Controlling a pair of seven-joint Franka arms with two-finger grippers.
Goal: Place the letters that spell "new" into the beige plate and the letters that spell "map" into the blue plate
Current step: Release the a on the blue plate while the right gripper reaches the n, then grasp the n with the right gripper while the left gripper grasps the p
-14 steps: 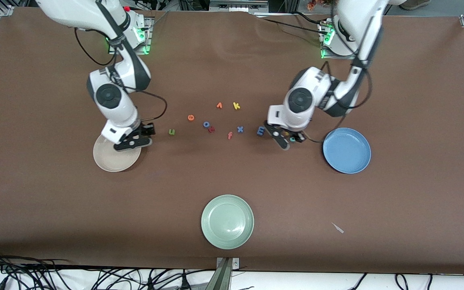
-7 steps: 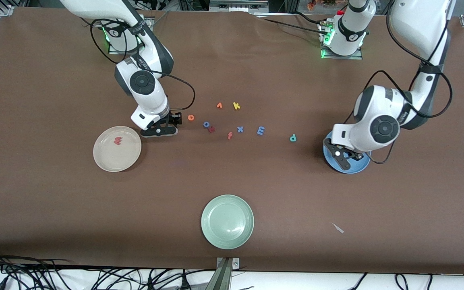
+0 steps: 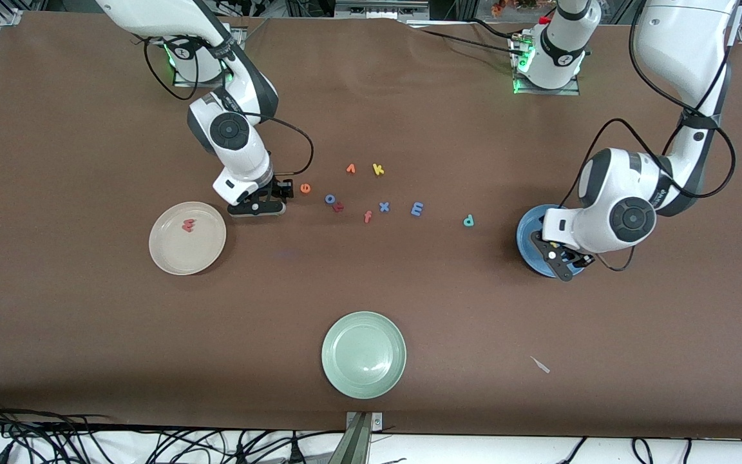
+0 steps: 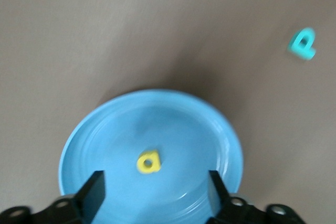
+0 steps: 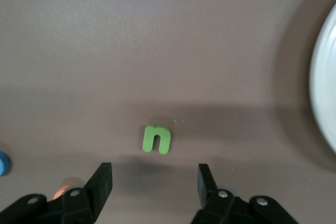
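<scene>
**Two letters plated, ten still on the mat**

Brown matting (image 3: 371,290) covers the whole tabletop, and three plates sit on it: a beige plate (image 3: 163,258) at the middle left of the front view, a blue plate (image 3: 525,233) at the middle right, and a pale green plate (image 3: 364,355) at the lower centre.

One salmon-pink w (image 3: 187,224) lies in the beige plate. One yellow a (image 4: 148,161) lies in the blue plate, seen in the left wrist view between the spread fingers.

Ten more letters are counted loose on the mat, most of them in a cluster at the centre of the front view. Orange: an e (image 3: 305,188), an f (image 3: 367,216) and a v (image 3: 351,169). Blue: an o (image 3: 330,198), an x (image 3: 384,206) and an m (image 3: 417,209). Then one yellow k (image 3: 378,169), one dark red letter (image 3: 339,207) touching the o, and one teal p (image 3: 468,220) apart, between the m and the blue plate. A lime-green n (image 5: 157,139) shows only in the right wrist view, lying on the mat.

The left gripper (image 3: 556,252) hangs over the blue plate, jaws spread and empty. The right gripper (image 3: 257,207) sits between the beige plate and the e, low over the n, jaws apart with nothing between them.

A small pale scrap (image 3: 540,365) lies at the lower right. No readable brand or label shows.
</scene>
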